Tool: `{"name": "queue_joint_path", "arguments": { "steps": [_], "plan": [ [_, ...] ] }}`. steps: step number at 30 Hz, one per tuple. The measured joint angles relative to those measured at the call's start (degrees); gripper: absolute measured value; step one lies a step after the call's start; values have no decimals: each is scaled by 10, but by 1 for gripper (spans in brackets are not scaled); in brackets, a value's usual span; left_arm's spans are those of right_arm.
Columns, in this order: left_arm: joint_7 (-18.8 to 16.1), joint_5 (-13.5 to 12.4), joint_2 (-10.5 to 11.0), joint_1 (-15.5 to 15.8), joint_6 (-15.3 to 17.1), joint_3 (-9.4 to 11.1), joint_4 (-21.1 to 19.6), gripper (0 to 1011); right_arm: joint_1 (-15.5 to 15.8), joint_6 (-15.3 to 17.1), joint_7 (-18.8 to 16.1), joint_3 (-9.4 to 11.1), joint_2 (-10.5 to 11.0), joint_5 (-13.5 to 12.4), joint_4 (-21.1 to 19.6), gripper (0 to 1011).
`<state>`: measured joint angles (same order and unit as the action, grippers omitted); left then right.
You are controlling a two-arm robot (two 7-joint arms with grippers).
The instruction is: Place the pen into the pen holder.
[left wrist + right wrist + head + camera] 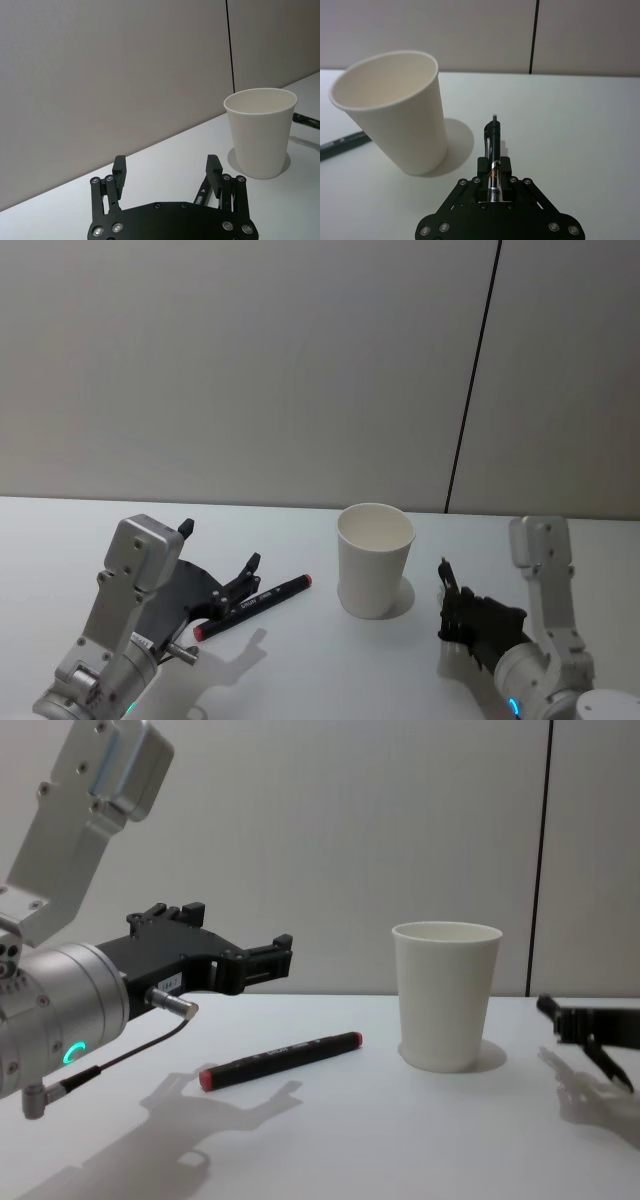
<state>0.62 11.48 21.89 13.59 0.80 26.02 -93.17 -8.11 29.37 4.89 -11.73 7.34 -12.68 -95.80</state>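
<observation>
The pen holder, a white paper cup [375,560] [445,995] [400,110] [260,132], stands upright mid-table. To its right, low over the table, my right gripper [452,608] [493,167] [585,1020] is shut on a slim black pen [492,142], whose tip points out past the fingers beside the cup. A black marker with a red end [252,607] [280,1060] [340,144] lies flat to the left of the cup. Above that marker my left gripper [220,545] [166,170] [240,930] hovers open, holding nothing.
The white table [320,670] runs back to a grey panelled wall [250,360] with a dark vertical seam. Bare tabletop lies in front of the cup and between the two arms.
</observation>
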Motion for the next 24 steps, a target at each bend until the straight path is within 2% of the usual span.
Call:
{"name": "queue_joint_path", "arguments": {
  "steps": [1, 3, 10, 13, 17, 24],
  "plan": [
    [0, 0, 0, 0, 0, 0, 0, 1003, 0, 0, 0, 0, 0, 0, 0, 145],
    [0, 0, 0, 0, 0, 0, 0, 1003, 0, -23, -11, 6, 2, -4, 0, 145],
    [0, 0, 0, 0, 0, 0, 0, 1003, -2, -71, -33, 19, 6, -12, 0, 145],
    [0, 0, 0, 0, 0, 0, 0, 1003, -4, -105, -48, 27, 7, -19, 1, 145],
    [0, 0, 0, 0, 0, 0, 0, 1003, -6, -129, -62, 34, 9, -23, 3, 145],
    [0, 0, 0, 0, 0, 0, 0, 1003, -20, -192, -102, 48, 14, -43, 14, 145]
  ]
}}
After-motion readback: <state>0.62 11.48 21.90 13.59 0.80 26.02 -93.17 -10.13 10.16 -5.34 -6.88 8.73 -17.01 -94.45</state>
